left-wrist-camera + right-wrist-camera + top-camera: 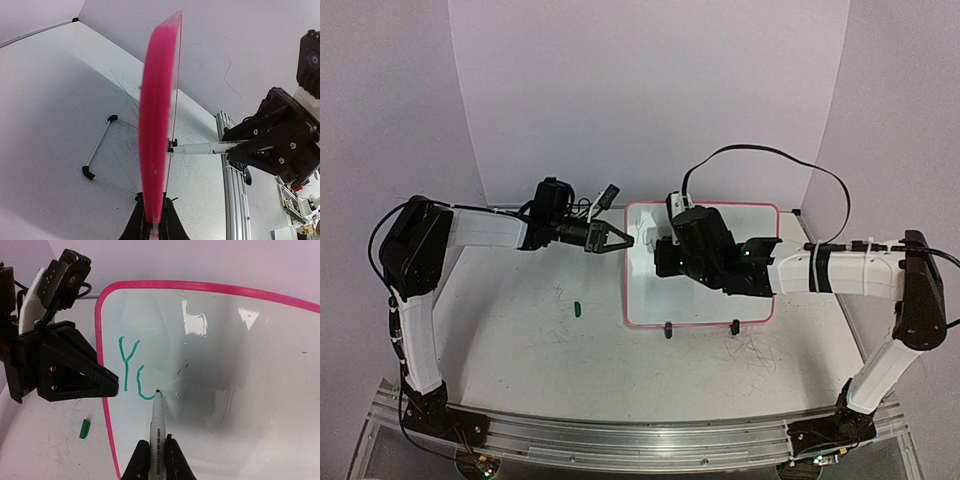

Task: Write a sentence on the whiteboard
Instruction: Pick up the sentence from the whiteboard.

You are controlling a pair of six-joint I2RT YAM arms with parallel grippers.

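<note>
The whiteboard [700,305] stands upright on its black feet, and its pink frame shows edge-on in the left wrist view [157,125]. My left gripper [628,241] is shut on the board's left edge, its jaws clamped on the frame [155,220]. My right gripper [156,447] is shut on a white marker [158,425] whose tip touches the board face [240,365]. Of the sentence [131,367], only a green "Y" and a curved stroke beside it show, near the board's top left corner. The marker tip rests at the end of that stroke.
A green marker cap [577,309] lies on the tabletop left of the board, also seen in the right wrist view [85,428]. The board's wire stand [97,155] extends behind it. Faint grey scribbles mark the tabletop. The purple backdrop stands close behind.
</note>
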